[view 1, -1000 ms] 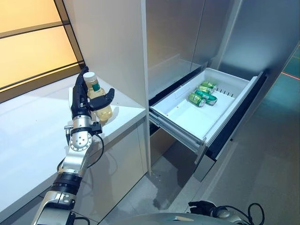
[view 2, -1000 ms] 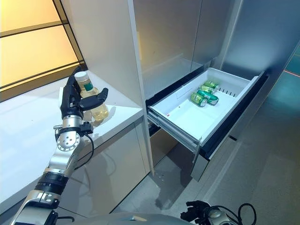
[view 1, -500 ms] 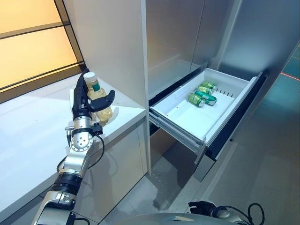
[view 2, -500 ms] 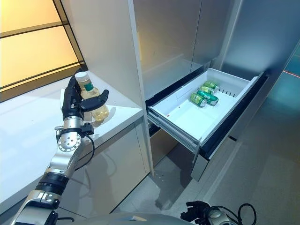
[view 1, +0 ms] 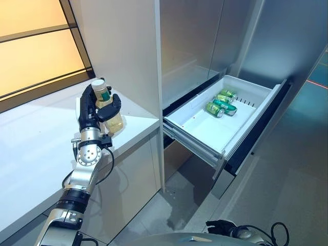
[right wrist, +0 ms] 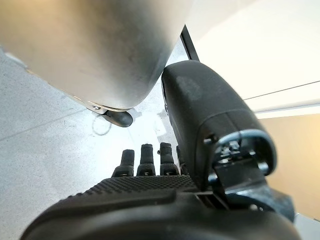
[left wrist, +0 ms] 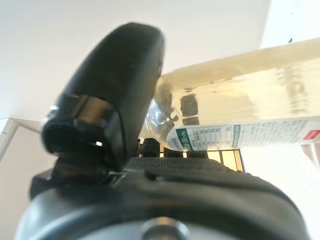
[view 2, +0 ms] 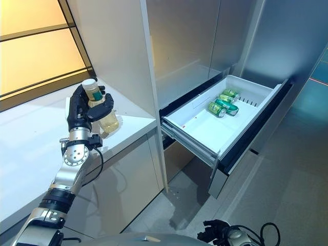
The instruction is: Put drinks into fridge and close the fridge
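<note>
A clear bottle of pale yellow drink point(view 1: 114, 119) with a cream cap stands upright on the white counter point(view 1: 36, 138), near its corner by the tall cabinet. My left hand point(view 1: 90, 109) is shut on it, fingers behind it and thumb curled across its front. The left wrist view shows the bottle point(left wrist: 240, 110) lying against my thumb point(left wrist: 115, 95). The white fridge drawer point(view 1: 205, 130) stands pulled out to the right, with green cans point(view 1: 221, 102) lying at its far end. My right hand point(right wrist: 165, 210) hangs low over the floor, fingers relaxed.
A tall white cabinet side point(view 1: 123, 46) rises just right of the bottle. Steel fridge doors point(view 1: 189, 36) stand behind the drawer. The drawer's dark front panel point(view 1: 256, 133) juts out over the grey floor point(view 1: 287, 195).
My left hand's thumb and fingers have closed around the bottle, which was loosely framed by an open hand before. The bottle has tipped slightly toward the hand.
</note>
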